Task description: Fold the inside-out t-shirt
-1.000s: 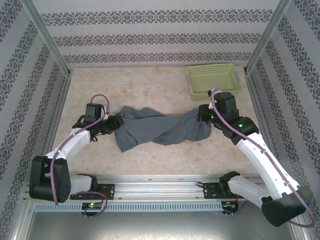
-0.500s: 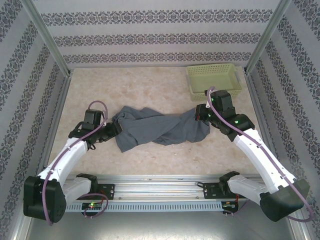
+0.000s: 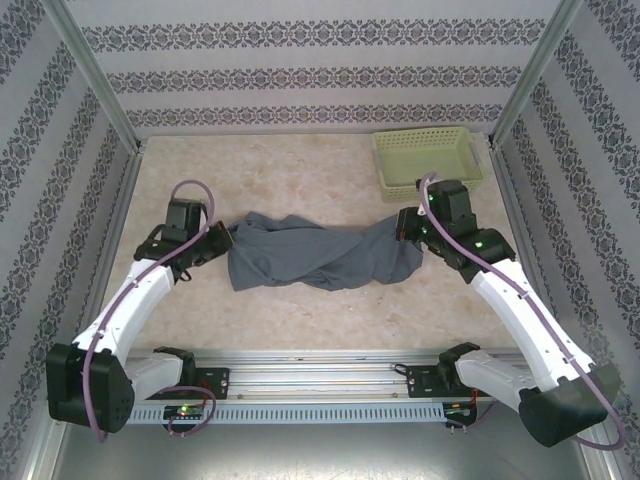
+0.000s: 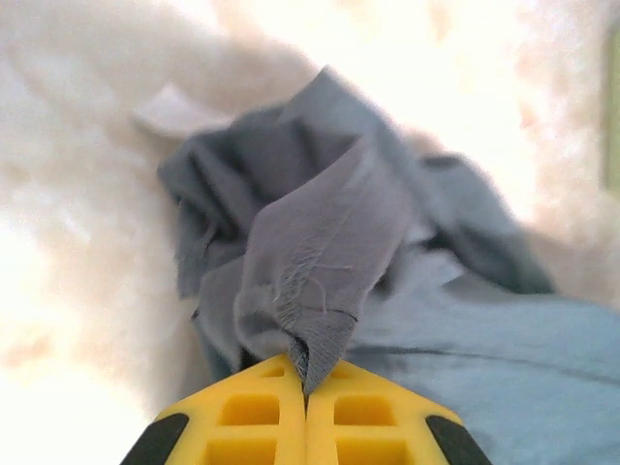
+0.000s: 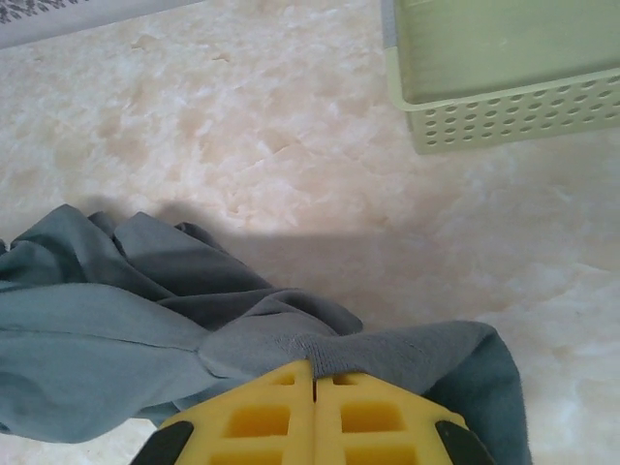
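Observation:
The slate blue-grey t-shirt (image 3: 315, 252) lies twisted and bunched across the middle of the table, stretched between both arms. At its left end my left gripper (image 3: 222, 240) is shut on a hemmed edge of the t-shirt (image 4: 320, 291), the yellow fingers (image 4: 242, 417) pressed together with cloth pinched between them. On the right, my right gripper (image 3: 405, 228) is shut on a ribbed edge of the t-shirt (image 5: 387, 349), yellow fingers (image 5: 378, 417) closed flat on it. The cloth (image 5: 87, 329) trails away to the left in folds.
A light green perforated basket (image 3: 428, 160) stands at the back right, just beyond the right gripper; its corner (image 5: 504, 111) is close ahead in the right wrist view. Patterned walls enclose the marble table (image 3: 300, 170) on three sides.
The left gripper closed on the shirt's left end and drew it slightly left and back. The right gripper stayed shut on the right end, shifting only a little.

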